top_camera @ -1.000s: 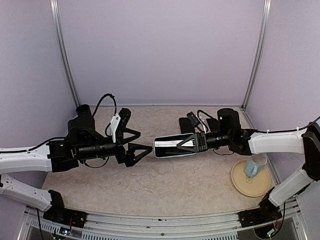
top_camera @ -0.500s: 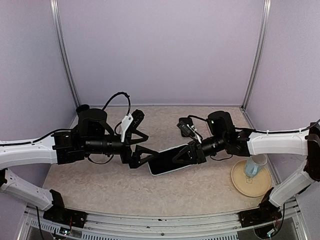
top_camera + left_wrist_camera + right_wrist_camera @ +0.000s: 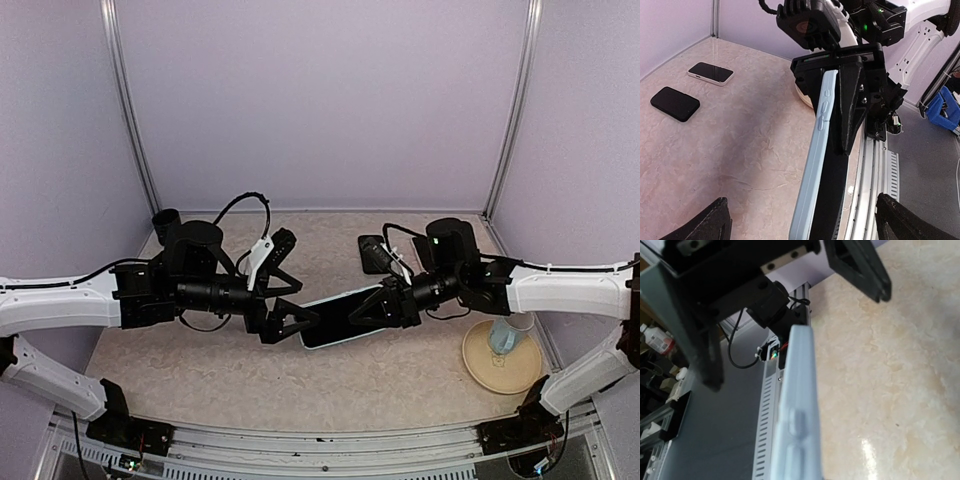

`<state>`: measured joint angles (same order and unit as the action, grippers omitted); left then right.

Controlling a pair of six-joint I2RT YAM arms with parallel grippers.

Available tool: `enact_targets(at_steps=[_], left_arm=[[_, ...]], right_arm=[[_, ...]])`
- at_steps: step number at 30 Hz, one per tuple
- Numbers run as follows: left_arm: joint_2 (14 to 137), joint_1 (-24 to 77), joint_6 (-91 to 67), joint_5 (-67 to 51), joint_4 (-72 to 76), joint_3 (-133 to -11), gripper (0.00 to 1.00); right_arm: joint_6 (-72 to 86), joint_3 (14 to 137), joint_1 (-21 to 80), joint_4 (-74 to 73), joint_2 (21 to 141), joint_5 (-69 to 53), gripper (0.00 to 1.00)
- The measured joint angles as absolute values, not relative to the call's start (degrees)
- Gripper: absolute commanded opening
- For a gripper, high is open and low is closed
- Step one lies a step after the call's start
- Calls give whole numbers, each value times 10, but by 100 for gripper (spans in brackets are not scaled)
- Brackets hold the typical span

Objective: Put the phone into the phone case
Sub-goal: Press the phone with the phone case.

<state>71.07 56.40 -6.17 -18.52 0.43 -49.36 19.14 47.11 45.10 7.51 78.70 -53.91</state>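
A light blue phone case hangs above the table centre, its dark face up, with my right gripper shut on its right end. Whether a phone sits inside it I cannot tell. The left wrist view shows the case edge-on between black fingers. My left gripper is open, and its fingertips stand on either side of the case's left end without touching it. A phone with a black screen and pale rim lies flat on the table behind. In the right wrist view the case's edge fills the middle.
A black rectangular item lies beside the phone, near the back of the table. At the right front a tan plate holds a pale blue cup. The metal rail runs along the near edge.
Both arms have come together over the table centre. The right gripper has tilted the case, and the open left fingers now straddle its left end.
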Motion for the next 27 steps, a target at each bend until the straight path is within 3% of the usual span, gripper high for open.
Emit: enact_targets(at_steps=[6, 19, 23, 27], left_arm=[[712, 564, -74, -213, 12, -493, 85], [735, 564, -115, -275, 64, -492, 49], [736, 562, -132, -295, 87, -488, 49], [737, 559, -143, -307, 102, -484, 56]], right_arm=[[187, 463, 453, 89, 757, -543, 0], [170, 449, 469, 108, 750, -540, 0], [165, 440, 469, 118, 738, -532, 0], [161, 431, 470, 128, 721, -521, 0]])
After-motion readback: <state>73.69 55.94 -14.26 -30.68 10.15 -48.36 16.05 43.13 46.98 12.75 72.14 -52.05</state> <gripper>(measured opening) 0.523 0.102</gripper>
